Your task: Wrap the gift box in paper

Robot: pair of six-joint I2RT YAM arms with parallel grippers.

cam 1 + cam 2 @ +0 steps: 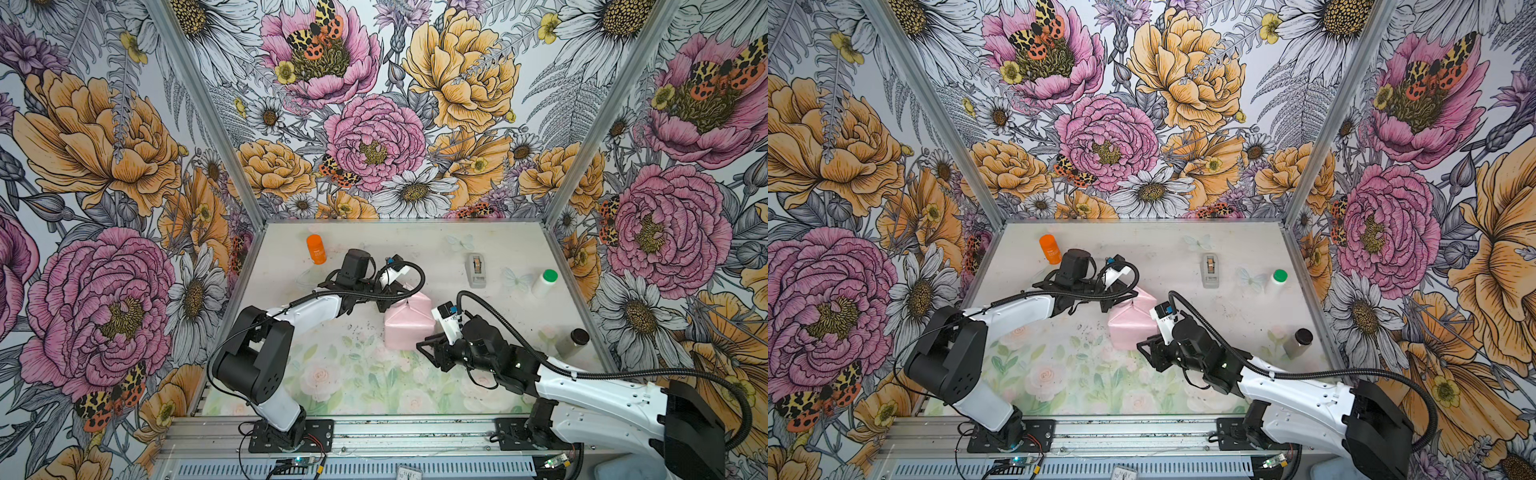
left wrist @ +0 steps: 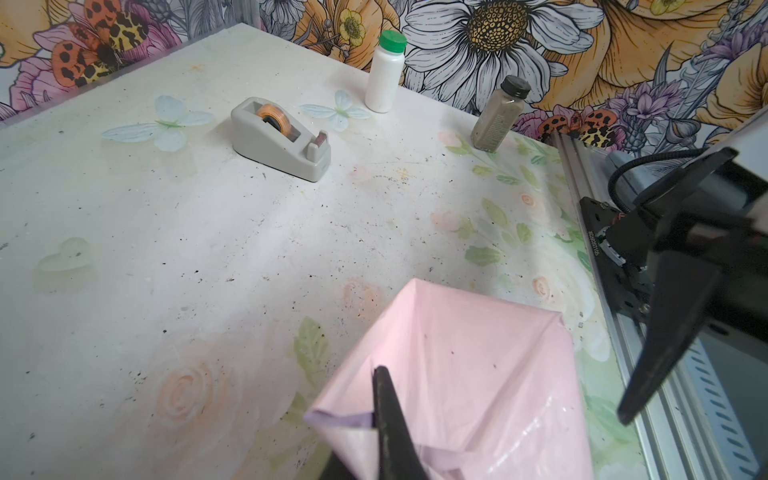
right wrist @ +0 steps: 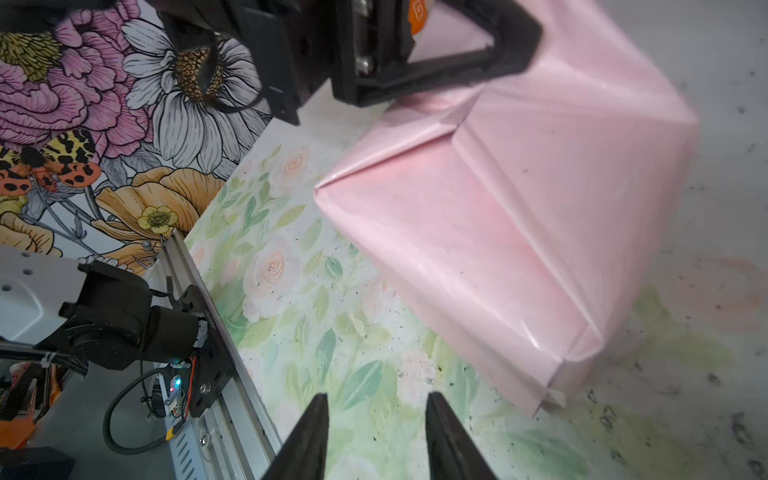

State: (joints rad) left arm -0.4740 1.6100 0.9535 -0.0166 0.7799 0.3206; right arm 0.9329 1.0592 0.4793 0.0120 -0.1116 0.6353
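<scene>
Pinching a fold at the far-left edge of the paper (image 1: 405, 328), the left gripper (image 1: 383, 306) was closed to a thin line. In its wrist view one dark finger (image 2: 388, 415) lay across the crease, with a sliver of lilac lining showing beside it. The right gripper (image 3: 376, 411) stood partly open and empty, its two pointed fingers apart over the table (image 1: 415, 249), just beside the parcel's lower-right corner in both top views. The gift box itself was hidden. Judging by the squared bulk, it sat inside the pink bundle at the centre of the table.

The main risk looked like the pinch. The sheet was thin and glossy, so a pull from the left side could let it slide out of the closed fingers or tear along a crease. The folds looked springy rather than flat, and I could see no tape holding the upper flap, so letting go early would probably let it open. The parcel seemed light on a smooth, speckled tabletop. A push from the right fingers could shove it sideways against the left grip and skew the wrap.

The paper showed its pale pink face outward, shiny, with sharp ridges and a slack, peaked end. The grey tape dispenser (image 2: 278, 137), blocky plastic with an amber roll, stood well apart toward the table's upper right.
</scene>
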